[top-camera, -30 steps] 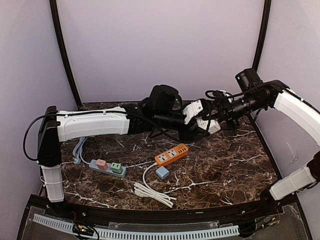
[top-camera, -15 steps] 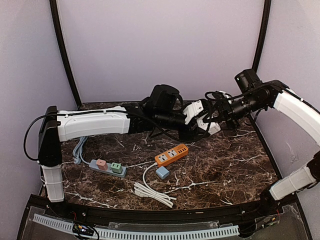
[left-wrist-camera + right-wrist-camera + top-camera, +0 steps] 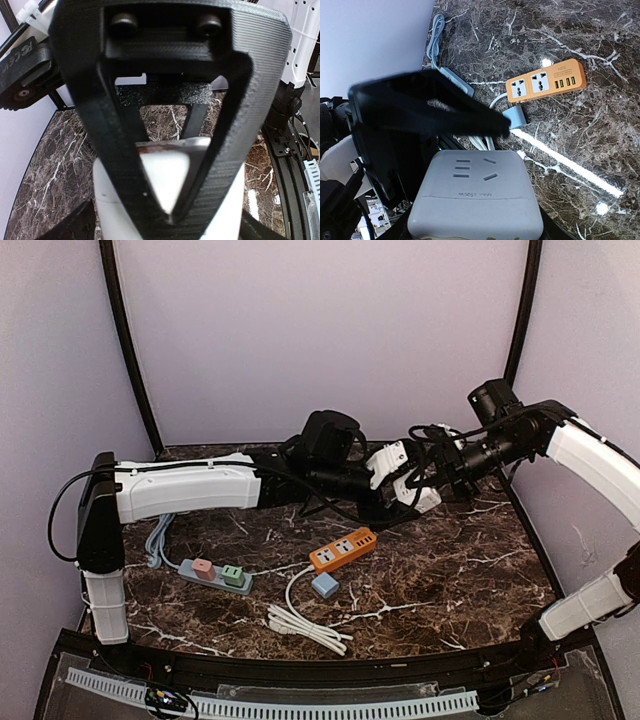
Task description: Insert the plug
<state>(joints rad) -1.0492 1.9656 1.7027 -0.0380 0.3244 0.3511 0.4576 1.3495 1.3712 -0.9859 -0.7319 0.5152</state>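
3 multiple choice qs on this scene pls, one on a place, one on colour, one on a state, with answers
1. Where is the blue plug? A) against the back wall B) on the table beside the orange strip C) hanging in the air
2. The two plugs in the grey strip are: A) pink and green B) red and yellow C) both white
3. The orange strip's two large sockets are: A) both filled B) one filled C) both empty
Answers: 1 B, it lies by the strip's near side. 2 A, a pink plug and a green plug. 3 C, the right wrist view shows bare holes.
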